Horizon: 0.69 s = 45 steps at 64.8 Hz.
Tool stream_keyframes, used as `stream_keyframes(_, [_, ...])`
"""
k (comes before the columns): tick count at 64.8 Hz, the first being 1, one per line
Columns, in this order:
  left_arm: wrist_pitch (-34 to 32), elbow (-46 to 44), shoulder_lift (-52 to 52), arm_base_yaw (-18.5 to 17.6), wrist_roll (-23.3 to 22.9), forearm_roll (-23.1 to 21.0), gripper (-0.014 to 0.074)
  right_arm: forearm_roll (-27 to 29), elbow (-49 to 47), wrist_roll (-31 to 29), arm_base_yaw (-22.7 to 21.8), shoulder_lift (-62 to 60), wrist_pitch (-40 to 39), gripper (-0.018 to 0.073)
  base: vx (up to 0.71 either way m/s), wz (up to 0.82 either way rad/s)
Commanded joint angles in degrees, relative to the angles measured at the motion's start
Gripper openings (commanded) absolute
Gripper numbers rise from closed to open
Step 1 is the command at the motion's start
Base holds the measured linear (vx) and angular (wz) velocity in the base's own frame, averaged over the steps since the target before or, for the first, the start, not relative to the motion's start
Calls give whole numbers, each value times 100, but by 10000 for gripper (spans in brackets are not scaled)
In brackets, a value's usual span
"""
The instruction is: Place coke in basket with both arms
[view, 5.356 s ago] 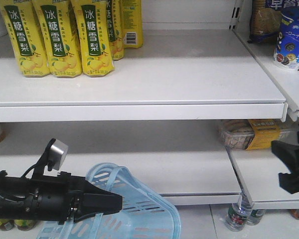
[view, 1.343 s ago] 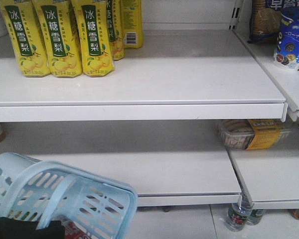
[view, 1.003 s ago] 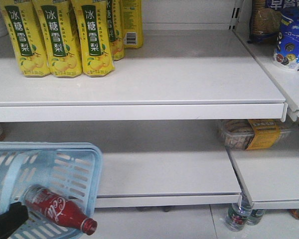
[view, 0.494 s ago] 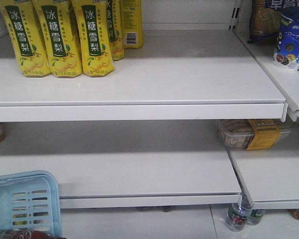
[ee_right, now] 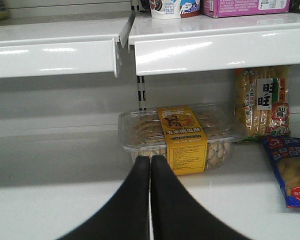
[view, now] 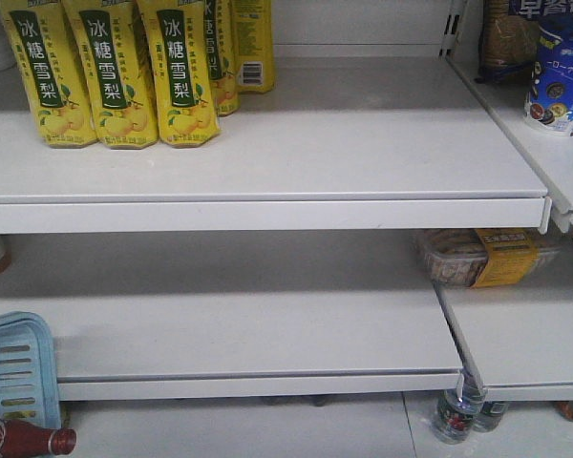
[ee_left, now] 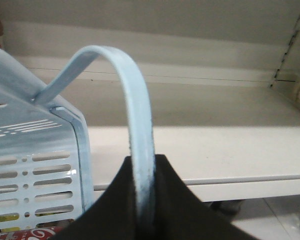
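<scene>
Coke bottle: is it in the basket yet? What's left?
Apparently done: the right gripper is shut on nothing. In hand: the left gripper clamps the light blue plastic basket by its loop handle. The slim red aluminium coke bottle lies at the basket's lower edge; confirming it is inside remains.

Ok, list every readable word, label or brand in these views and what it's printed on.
"冰糖雪梨": yellow drink bottles, top shelf.
"玉米南瓜酥": yellow band on the clear biscuit box.
"旺旺": snack bag.
White script on the coke: cut off, unreadable.
Blue tub, blue packet, purple box: too small or blurred.
</scene>
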Motion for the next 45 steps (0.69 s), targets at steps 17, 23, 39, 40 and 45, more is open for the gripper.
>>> stream_keyframes(17, [-960, -165, -133, 729, 78, 264, -6, 41, -160, -41, -30, 33, -299, -10, 0, 0])
stream_keyframes(23, [-965, -165, -133, 914, 78, 338, -6, 41, -160, -41, -30, 33, -299, -10, 0, 0])
stream_keyframes(39, [-1009, -160, -133, 1383, 259, 88, -6, 41, -160, -41, -30, 33, -299, -10, 0, 0])
stream_keyframes(40, [-1023, -160, -133, 1409, 324, 42, -6, 41, -160, -41, -30, 33, -299, -10, 0, 0])
stream_keyframes(45, [-1080, -160, -133, 1537, 848, -340, -6, 41, -160, -56, -30, 33, -299, -10, 0, 0])
